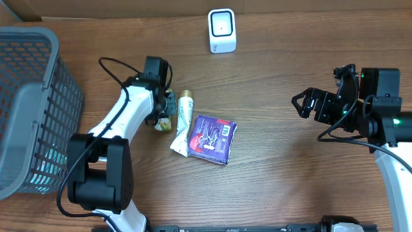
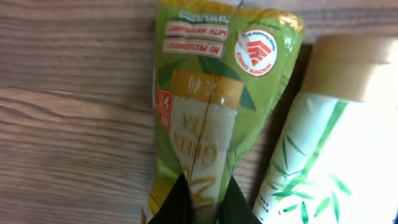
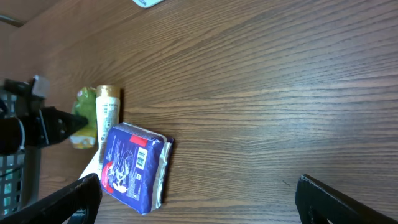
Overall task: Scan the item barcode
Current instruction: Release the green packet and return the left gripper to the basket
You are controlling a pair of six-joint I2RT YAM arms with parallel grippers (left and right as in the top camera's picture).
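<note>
My left gripper (image 2: 205,194) is shut on the bottom end of a green tea sachet (image 2: 205,112) that lies on the wooden table. In the overhead view that left gripper (image 1: 164,115) is left of centre, over the sachet (image 1: 163,124). A white scanner (image 1: 222,30) stands at the back centre, apart from both arms. My right gripper (image 1: 304,103) hovers at the right, open, with nothing between its fingers (image 3: 68,199). No barcode shows on the sachet.
A white tube with a gold cap (image 1: 184,119) lies right beside the sachet. Against it rests a blue packet (image 1: 213,138) whose barcode (image 3: 142,158) faces up. A grey mesh basket (image 1: 32,109) fills the left edge.
</note>
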